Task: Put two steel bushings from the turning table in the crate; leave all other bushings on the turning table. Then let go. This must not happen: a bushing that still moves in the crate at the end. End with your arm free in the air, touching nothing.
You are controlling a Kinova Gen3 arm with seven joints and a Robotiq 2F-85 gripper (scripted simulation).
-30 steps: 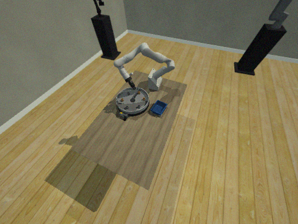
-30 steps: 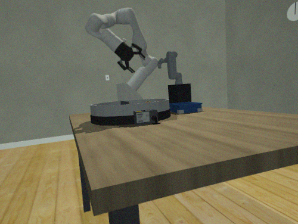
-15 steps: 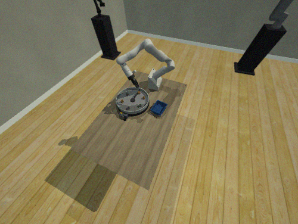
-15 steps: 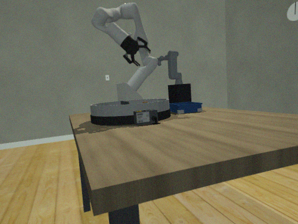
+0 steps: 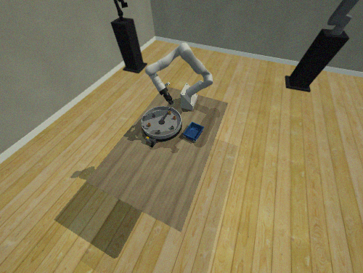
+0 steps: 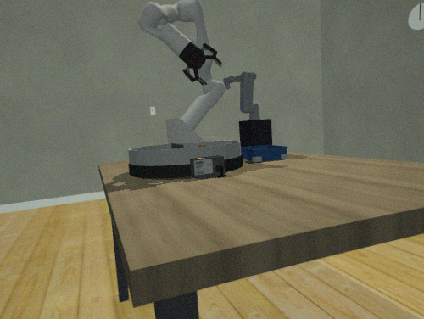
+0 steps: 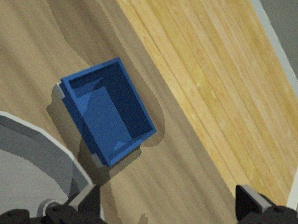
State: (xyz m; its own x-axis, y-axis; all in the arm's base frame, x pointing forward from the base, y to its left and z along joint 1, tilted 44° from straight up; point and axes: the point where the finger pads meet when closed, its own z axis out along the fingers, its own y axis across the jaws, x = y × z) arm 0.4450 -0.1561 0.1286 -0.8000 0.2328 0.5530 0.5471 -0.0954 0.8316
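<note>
Gripper point(image 6: 204, 64): fully open, empty, high above turning table point(image 6: 161, 158).
Crate point(image 7: 107, 112): blue, beside turning table on tabletop.

The wrist view's edge cuts off most of the turning table point(image 7: 30, 150).

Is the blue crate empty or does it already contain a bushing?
Empty. The wrist view looks straight into the blue crate and shows only its bare blue floor, no bushing inside.

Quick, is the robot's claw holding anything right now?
The gripper is open and holds nothing; it hangs above the turning table.
</note>
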